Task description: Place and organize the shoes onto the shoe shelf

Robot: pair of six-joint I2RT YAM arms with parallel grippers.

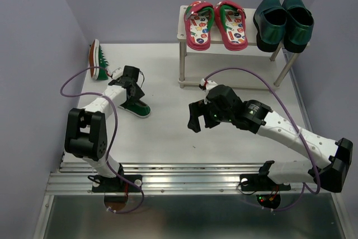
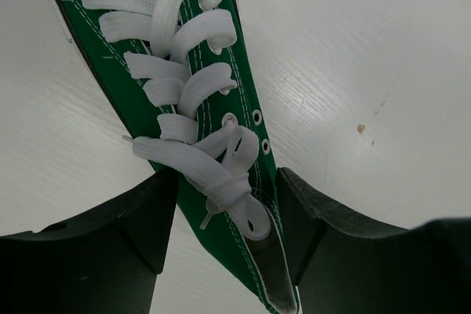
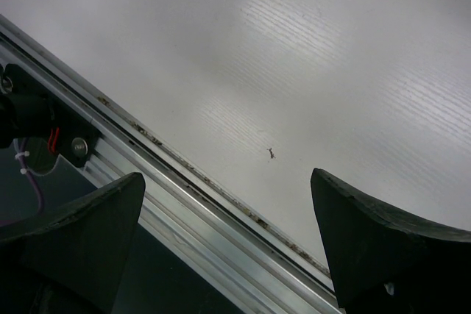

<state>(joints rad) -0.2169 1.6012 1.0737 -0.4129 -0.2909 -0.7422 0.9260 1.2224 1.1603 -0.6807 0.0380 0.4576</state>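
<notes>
Left claw (image 2: 227,211) clamped across green sneaker (image 2: 243,97) at its laces, sneaker lying on white counter (image 2: 368,71). Right claw (image 3: 228,207) spread wide, hovering above counter near its front rail (image 3: 188,207).

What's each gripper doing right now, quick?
Left gripper: jaws on either side of the green sneaker; whether they grip it cannot be told.
Right gripper: open, holding nothing.

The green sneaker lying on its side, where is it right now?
In the top view, the sneaker lies at the table's back left, just behind the left gripper and left of the shelf.
</notes>
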